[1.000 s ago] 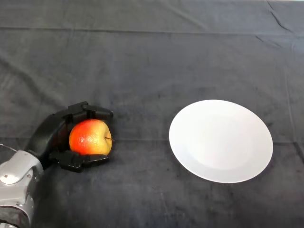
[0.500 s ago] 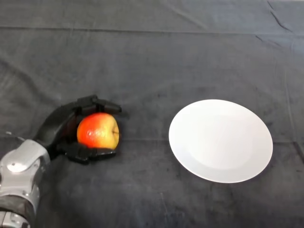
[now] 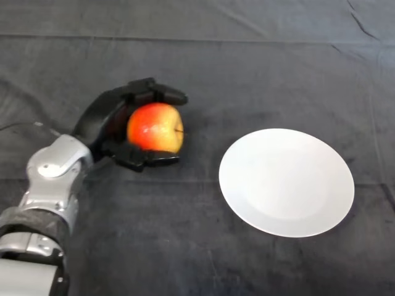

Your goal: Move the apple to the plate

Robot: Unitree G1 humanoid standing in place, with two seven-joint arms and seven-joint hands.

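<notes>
Left hand [image 3: 110, 123] clamped around apple [image 3: 155, 127], fingers above, thumb beneath. White plate [image 3: 287, 182] lies apart at the apple's four o'clock, on wrinkled dark cloth [image 3: 247, 74] covering the whole table.

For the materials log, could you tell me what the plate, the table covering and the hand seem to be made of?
The plate looks like glazed ceramic or hard plastic: plain white, smooth, faint sheen. The table covering is dark woven cloth, matte, with visible creases. The hand, curled round the apple, looks like matte black plastic or rubber.
</notes>
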